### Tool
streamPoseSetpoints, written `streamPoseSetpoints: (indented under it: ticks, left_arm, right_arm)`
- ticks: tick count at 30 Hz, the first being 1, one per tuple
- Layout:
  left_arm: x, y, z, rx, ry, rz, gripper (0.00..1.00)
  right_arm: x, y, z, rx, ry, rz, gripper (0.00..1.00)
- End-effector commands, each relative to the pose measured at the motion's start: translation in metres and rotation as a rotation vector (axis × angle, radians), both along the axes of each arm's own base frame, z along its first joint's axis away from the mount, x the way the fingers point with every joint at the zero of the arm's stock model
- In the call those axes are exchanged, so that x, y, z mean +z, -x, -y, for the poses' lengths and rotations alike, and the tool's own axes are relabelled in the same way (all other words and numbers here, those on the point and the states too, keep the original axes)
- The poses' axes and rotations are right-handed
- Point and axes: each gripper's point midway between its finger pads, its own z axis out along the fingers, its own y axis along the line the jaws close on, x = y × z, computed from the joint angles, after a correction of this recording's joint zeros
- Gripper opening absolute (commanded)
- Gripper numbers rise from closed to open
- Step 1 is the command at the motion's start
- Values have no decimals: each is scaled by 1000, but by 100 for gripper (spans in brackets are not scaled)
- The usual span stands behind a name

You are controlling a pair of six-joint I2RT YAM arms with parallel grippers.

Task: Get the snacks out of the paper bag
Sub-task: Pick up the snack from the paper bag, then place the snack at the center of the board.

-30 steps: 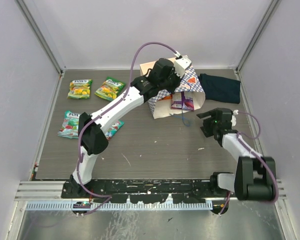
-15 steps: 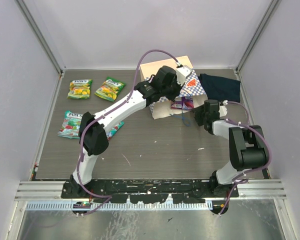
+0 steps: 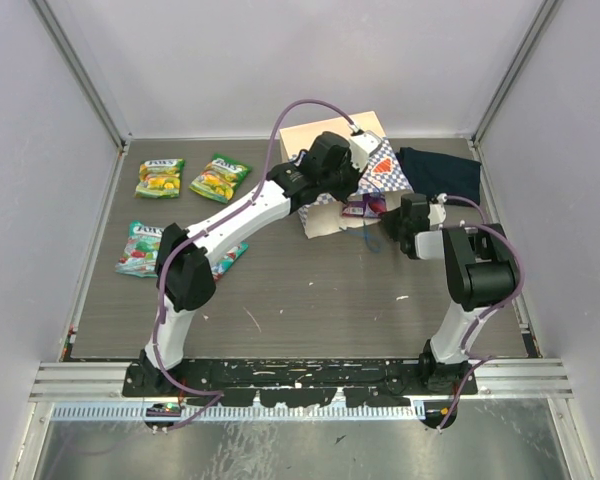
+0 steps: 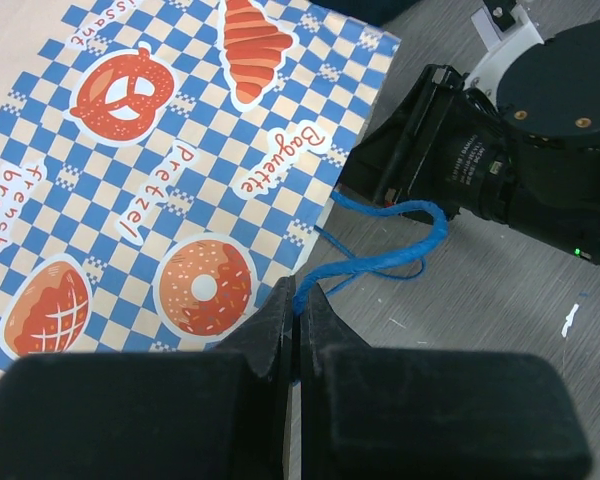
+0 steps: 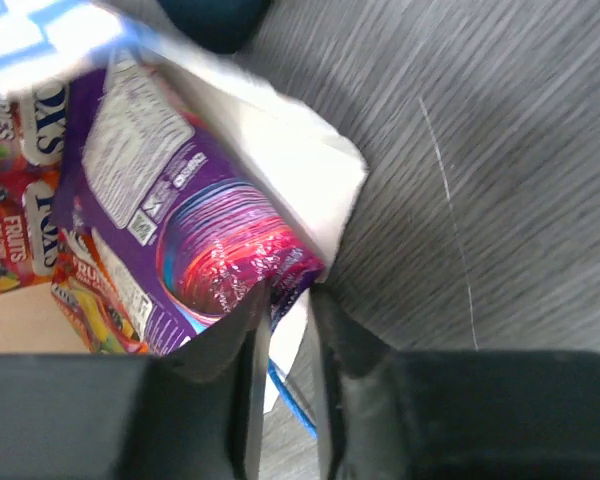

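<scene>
At the far middle of the surface lies one paper bag, with one navy cloth just right of it. My left hand is pressed together on the bag's blue cord. Four snacks lie out at the left. One purple packet shows in the bag's mouth. My right hand has its fingers narrowly parted around the packet's corner, and I cannot tell whether it grips.

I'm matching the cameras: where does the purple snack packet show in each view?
Top external: purple packet in the paper bag mouth, right of centre.
Left wrist: not in it.
Right wrist: purple packet left of centre, large.
Shared landmark: the paper bag, in all three.
</scene>
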Motion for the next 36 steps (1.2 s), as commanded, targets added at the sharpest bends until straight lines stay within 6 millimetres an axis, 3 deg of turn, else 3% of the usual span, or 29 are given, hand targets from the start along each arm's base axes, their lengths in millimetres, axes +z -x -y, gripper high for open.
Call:
streamPoseSetpoints:
  ticks: [1,2,3,10,13,15,21,23,28,31,36]
  left_arm:
    - [52,1,-5,19,103,64,0]
    - [54,0,-5,21,107,69,0]
    - [55,-1,-6,26,108,73,0]
    - [77,-23,-16,108,142,117,0]
    - [83,-34,-22,136,158,117,0]
    - [85,-40,-29,163,167,114,0]
    - [92,-56,-57,227,192,113,0]
    - [95,-58,-61,229,205,108,0]
    - [96,-51,-62,196,220,93,0]
    - [98,-44,-64,183,228,82,0]
    - [97,-37,-75,171,179,109,0]
  right_arm:
    - [3,-17,-7,48,25,41,10]
    - [9,-18,-8,56,26,54,2]
    - [20,-17,-7,57,30,78,1]
    - [130,11,-13,124,74,198,1]
    - [168,37,-15,205,123,155,1]
    - [184,59,-13,231,125,101,1]
    - [239,126,8,149,100,13,1]
    - [248,143,17,98,103,-47,1]
    - [238,168,32,31,135,-238,1]
    - [238,166,54,-35,231,-232,1]
    - [228,144,94,-11,381,-328,1]
